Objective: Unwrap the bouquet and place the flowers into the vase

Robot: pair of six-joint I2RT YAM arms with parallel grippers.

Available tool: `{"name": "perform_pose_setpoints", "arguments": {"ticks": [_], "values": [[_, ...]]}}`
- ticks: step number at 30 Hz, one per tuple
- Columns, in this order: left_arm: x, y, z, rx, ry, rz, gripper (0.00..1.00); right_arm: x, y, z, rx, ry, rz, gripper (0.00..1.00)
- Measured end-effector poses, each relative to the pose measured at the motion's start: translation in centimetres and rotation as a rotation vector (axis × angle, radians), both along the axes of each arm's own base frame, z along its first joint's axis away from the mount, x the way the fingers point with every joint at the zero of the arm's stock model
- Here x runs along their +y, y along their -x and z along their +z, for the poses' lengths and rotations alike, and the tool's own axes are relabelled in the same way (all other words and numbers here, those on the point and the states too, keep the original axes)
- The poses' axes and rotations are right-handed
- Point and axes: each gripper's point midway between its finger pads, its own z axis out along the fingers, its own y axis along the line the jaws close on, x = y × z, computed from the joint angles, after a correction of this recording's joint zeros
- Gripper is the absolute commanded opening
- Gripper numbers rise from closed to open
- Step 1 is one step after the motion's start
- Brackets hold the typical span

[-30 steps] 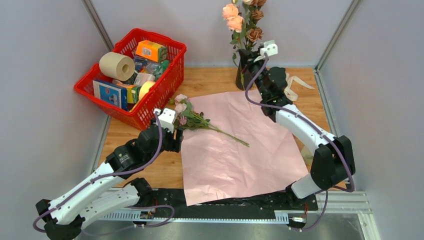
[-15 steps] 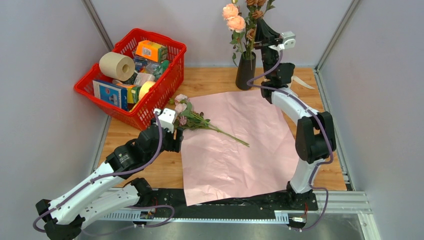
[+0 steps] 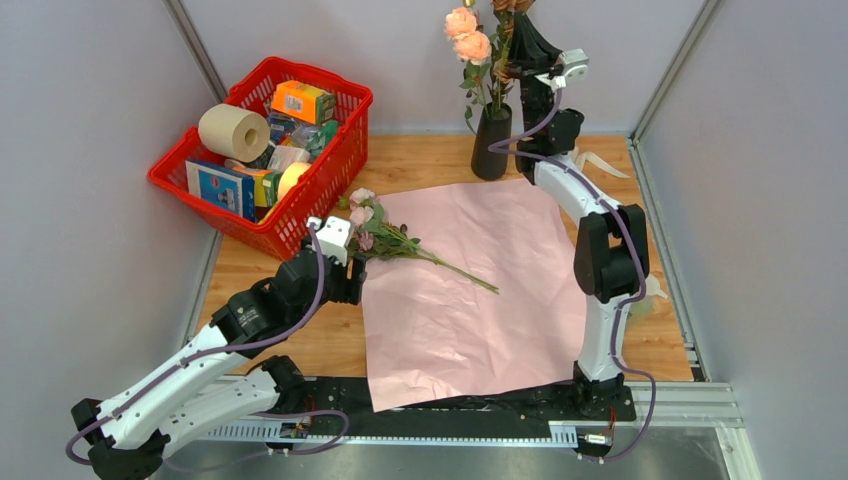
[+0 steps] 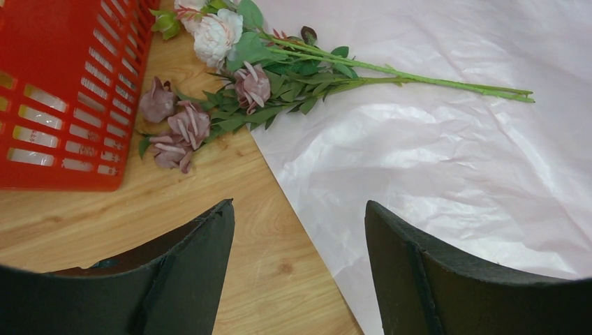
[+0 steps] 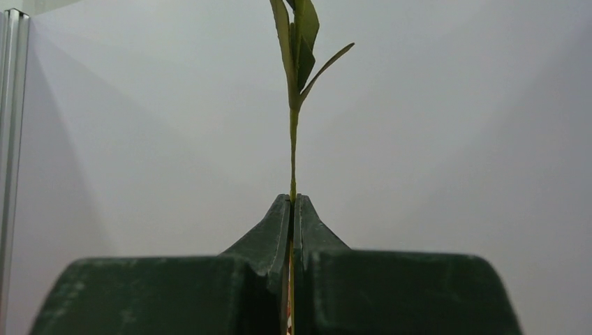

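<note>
The bouquet is apart: its pink paper (image 3: 480,290) lies spread flat on the table, and a few flowers (image 3: 385,238) rest across the sheet's left edge, heads toward the basket. In the left wrist view they are mauve roses (image 4: 178,125) and a pale pink rose (image 4: 216,35) on green stems (image 4: 419,77). My left gripper (image 3: 350,272) (image 4: 299,206) stands open just short of them, with nothing between its fingers. The black vase (image 3: 491,145) at the back holds peach roses (image 3: 468,35). High above it, my right gripper (image 3: 522,40) (image 5: 293,202) is shut on a thin green flower stem (image 5: 293,125).
A red basket (image 3: 335,170) (image 4: 56,91) full of groceries stands at the back left, close to the lying flower heads. The cream ribbon (image 3: 595,165) lies loose at the back right. Grey walls enclose the wooden table (image 3: 420,160).
My right arm has risen from low in front of the vase to upright, carrying its gripper up among the flowers above the vase. The left arm and the lying flowers have stayed still.
</note>
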Motion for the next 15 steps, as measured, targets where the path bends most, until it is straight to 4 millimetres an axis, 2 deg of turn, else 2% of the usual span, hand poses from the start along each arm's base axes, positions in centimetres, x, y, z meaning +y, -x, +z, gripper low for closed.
{"name": "perform_pose_setpoints", "arguments": {"ticks": [10, 13, 14, 15], "values": [[0.0, 0.0, 0.0, 0.0, 0.0, 0.0, 0.77, -0.4, -3.7, -5.5, 0.098, 0.021, -0.02, 0.0], [0.0, 0.0, 0.0, 0.0, 0.0, 0.0, 0.77, -0.1, -4.8, -8.1, 0.153, 0.037, -0.021, 0.0], [0.0, 0.0, 0.0, 0.0, 0.0, 0.0, 0.77, 0.0, -5.4, -9.5, 0.191, 0.047, -0.021, 0.0], [0.0, 0.0, 0.0, 0.0, 0.0, 0.0, 0.77, 0.1, -5.5, -9.9, 0.2, 0.05, -0.021, 0.0]]}}
